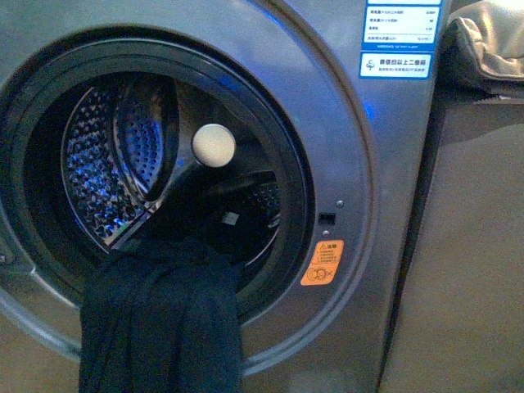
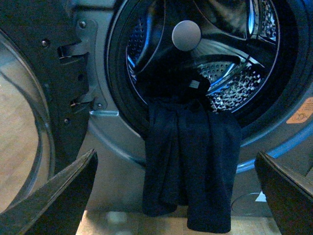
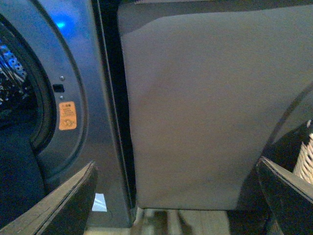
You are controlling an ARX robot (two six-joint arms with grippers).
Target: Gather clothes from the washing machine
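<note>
The grey washing machine (image 1: 385,164) fills the front view with its porthole open and the steel drum (image 1: 106,164) lit blue inside. The dark navy clothes (image 1: 160,323) hang limp out of the drum's mouth over the lower rim. In the left wrist view the clothes (image 2: 190,166) drape down the machine's front almost to the floor. My left gripper (image 2: 181,196) is open and empty, facing the clothes and apart from them. My right gripper (image 3: 178,196) is open and empty, facing the gap between the washing machine (image 3: 83,73) and a sofa side.
The open door (image 2: 29,98) stands beside the drum in the left wrist view. A pale round knob (image 1: 214,146) sits in the drum. The grey-brown sofa (image 3: 210,107) stands close beside the machine. A white woven basket edge (image 3: 304,159) shows. The floor (image 2: 122,223) is wooden.
</note>
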